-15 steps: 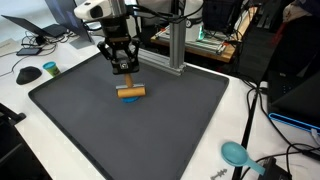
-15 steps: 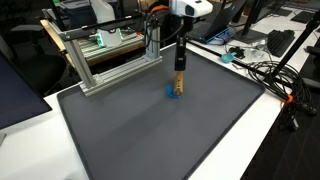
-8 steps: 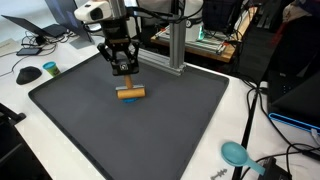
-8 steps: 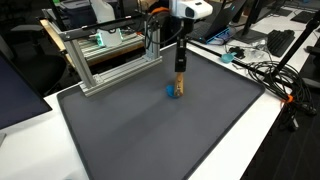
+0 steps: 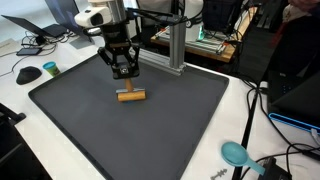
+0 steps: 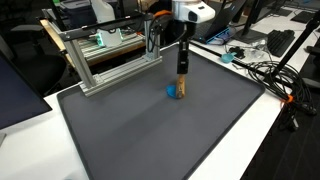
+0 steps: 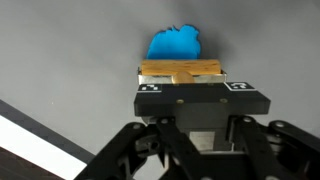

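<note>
My gripper [image 5: 120,66] [image 6: 183,45] hangs above the dark grey mat [image 5: 180,125] [image 6: 130,130], pointing straight down. In the wrist view its jaws are about half open, gripping an upright wooden handle. Just beyond the jaws is a short wooden roller [image 7: 180,72] [image 5: 131,96] [image 6: 182,84]. A small blue piece [image 7: 175,44] [image 6: 171,90] lies on the mat right beside the wooden roller. My fingertips are black with white square markers.
A metal frame of aluminium bars [image 5: 176,45] [image 6: 105,60] stands at the mat's back edge. A teal round object [image 5: 235,153] lies on the white table [image 5: 150,170]. Cables [image 6: 265,70] and a black mouse [image 5: 27,74] lie off the mat.
The gripper and the wooden roller have shifted slightly sideways over the mat. In one exterior view the blue piece now barely shows beside the wooden roller.
</note>
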`<state>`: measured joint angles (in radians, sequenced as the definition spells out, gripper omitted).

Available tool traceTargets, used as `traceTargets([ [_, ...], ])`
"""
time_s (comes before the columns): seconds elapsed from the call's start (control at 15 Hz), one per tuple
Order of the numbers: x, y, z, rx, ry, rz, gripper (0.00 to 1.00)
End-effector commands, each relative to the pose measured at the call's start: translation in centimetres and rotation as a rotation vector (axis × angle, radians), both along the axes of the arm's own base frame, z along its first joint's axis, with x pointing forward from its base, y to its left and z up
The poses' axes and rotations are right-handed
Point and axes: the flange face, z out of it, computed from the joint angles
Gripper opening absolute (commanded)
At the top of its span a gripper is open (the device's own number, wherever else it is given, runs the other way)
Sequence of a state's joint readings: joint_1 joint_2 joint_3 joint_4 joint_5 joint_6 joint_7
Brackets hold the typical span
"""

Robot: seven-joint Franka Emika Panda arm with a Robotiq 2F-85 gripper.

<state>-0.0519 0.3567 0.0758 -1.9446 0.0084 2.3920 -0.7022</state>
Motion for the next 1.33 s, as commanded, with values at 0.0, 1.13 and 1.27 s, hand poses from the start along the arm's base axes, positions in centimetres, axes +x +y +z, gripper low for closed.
traceTargets([
  [0.0,0.6,0.1,-2.8,-0.001,0.050,0.011,0.22],
  [1.13,0.6,-0.1,-4.3,-0.045,0.151,0.041,0.22],
  [1.27,0.6,-0.1,-4.4,-0.051,0.162,0.046,0.22],
])
